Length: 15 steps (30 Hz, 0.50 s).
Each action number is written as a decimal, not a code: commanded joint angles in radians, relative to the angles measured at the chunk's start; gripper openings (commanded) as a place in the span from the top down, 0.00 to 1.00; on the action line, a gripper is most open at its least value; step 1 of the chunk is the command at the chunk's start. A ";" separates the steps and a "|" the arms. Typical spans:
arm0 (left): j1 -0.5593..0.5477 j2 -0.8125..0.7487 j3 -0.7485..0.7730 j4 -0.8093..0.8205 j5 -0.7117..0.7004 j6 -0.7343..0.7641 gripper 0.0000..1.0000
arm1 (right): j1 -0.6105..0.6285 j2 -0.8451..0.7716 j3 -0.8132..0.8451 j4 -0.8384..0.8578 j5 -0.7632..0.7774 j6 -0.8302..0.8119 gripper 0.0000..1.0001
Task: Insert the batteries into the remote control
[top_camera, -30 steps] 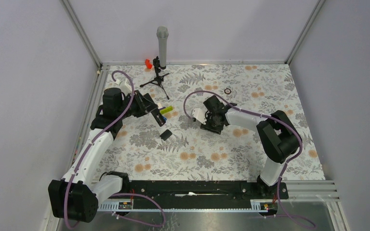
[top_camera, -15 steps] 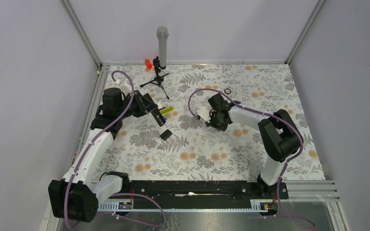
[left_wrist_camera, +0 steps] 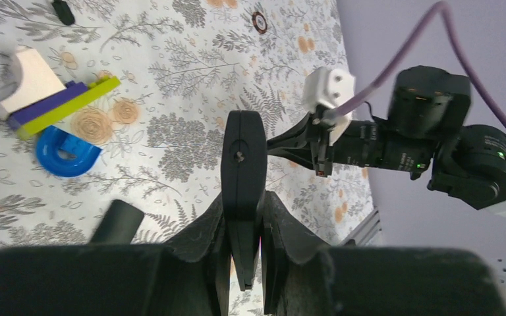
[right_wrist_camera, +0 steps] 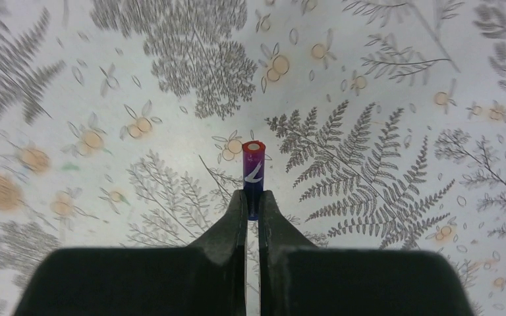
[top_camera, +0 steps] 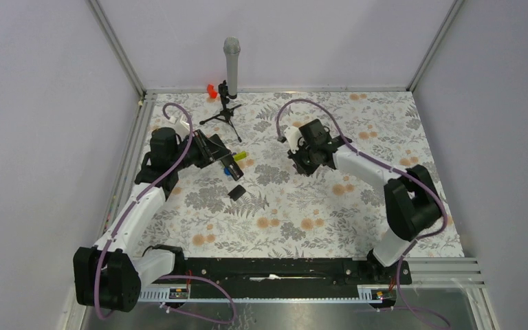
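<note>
My left gripper (top_camera: 224, 157) is shut on the remote control (left_wrist_camera: 242, 155), a slim black bar that sticks out forward between the fingers (left_wrist_camera: 278, 220). It is held above the table at the left. My right gripper (top_camera: 300, 158) is shut on a battery (right_wrist_camera: 252, 172), purple with a red end, which pokes out past the fingertips (right_wrist_camera: 237, 209). In the left wrist view the right gripper (left_wrist_camera: 283, 140) points toward the remote from a short distance away. The battery held above the patterned table (top_camera: 330, 213).
A small flat black square piece (top_camera: 236, 192) lies below the left gripper. A blue ring (left_wrist_camera: 68, 150), a purple and yellow-green block (left_wrist_camera: 66, 105) and a white block (left_wrist_camera: 31, 79) lie nearby. A grey microphone (top_camera: 231, 58) on a stand and a red object (top_camera: 211, 89) are at the back. A small ring (left_wrist_camera: 259, 22) lies on the table.
My right gripper has lifted off the table with the battery and swung back and toward the left gripper. The left gripper with the remote has shifted slightly right.
</note>
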 commanded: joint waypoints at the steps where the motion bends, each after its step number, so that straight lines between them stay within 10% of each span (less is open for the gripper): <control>1: -0.023 0.034 -0.041 0.190 0.074 -0.112 1.00 | -0.004 -0.167 -0.023 0.084 0.021 0.287 1.00; 15: -0.265 0.288 0.015 0.463 0.091 -0.276 1.00 | 0.033 -0.327 0.064 -0.136 -0.231 0.612 1.00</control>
